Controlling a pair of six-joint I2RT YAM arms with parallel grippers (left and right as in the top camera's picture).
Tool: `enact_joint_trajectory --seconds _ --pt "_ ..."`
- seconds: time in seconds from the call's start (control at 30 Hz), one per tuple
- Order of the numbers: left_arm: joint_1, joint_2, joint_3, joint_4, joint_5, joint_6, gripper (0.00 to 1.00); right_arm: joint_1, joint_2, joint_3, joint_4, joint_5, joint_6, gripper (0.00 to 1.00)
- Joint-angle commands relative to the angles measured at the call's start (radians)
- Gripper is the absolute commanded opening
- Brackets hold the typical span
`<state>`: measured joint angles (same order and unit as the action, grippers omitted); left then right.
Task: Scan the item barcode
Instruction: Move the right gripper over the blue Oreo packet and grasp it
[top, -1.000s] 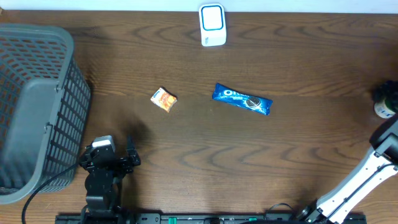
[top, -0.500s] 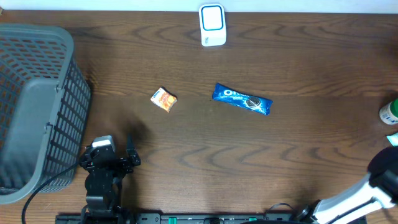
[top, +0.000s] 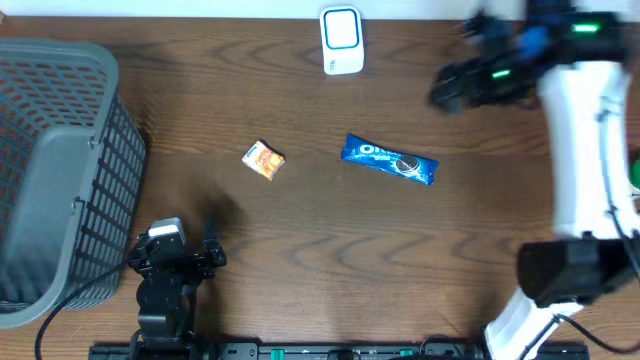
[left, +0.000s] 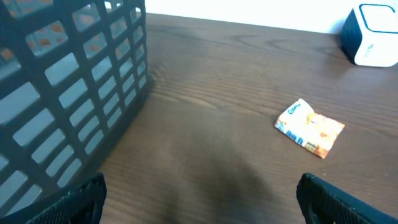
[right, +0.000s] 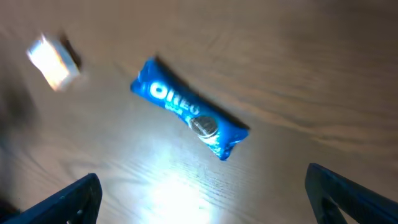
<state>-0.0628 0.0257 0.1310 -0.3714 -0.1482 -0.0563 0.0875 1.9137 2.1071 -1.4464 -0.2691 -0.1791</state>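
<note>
A blue Oreo packet (top: 390, 161) lies flat mid-table, also in the right wrist view (right: 189, 116). To its left lies a small orange snack packet (top: 264, 160) (left: 310, 127). A white scanner with a blue face (top: 341, 40) (left: 372, 34) stands at the far edge. My right gripper (top: 450, 92) (right: 202, 199) hangs open and blurred above the table, up and right of the Oreo packet, holding nothing. Near the front left, my left gripper (top: 205, 248) (left: 201, 193) rests open and empty.
A grey mesh basket (top: 55, 180) (left: 68, 81) fills the left side, close beside my left gripper. The right arm's white link (top: 580, 150) spans the table's right side. Light throws a glare patch (right: 180, 193) on the wood.
My right arm has swung up from the right edge to the far right of the table, and its gripper now points toward the Oreo packet. The left arm and both packets stayed put.
</note>
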Motion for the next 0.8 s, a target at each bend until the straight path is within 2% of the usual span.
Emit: enact_joint_trajectory --seconds 0.0,0.1,0.27,0.53,0.67,0.77 --pt "-0.004 0.0 -0.013 -0.028 0.009 -0.009 0.98 0.146 0.039 -0.091 0.025 0.179 -0.1 0.99" --pt "-0.004 0.0 -0.013 -0.028 0.009 -0.009 0.98 0.234 0.062 -0.182 0.099 0.338 -0.099 0.99" --pt "-0.004 0.0 -0.013 -0.028 0.009 -0.009 0.98 0.366 0.068 -0.396 0.281 0.58 -0.087 0.94" --pt "-0.004 0.0 -0.013 -0.028 0.009 -0.009 0.98 0.424 0.068 -0.636 0.54 0.617 -0.137 0.94" --pt "-0.004 0.0 -0.013 -0.028 0.009 -0.009 0.98 0.426 0.068 -0.729 0.688 0.693 -0.136 0.86" --pt "-0.004 0.0 -0.013 -0.028 0.009 -0.009 0.98 0.433 0.068 -0.775 0.791 0.776 -0.136 0.74"
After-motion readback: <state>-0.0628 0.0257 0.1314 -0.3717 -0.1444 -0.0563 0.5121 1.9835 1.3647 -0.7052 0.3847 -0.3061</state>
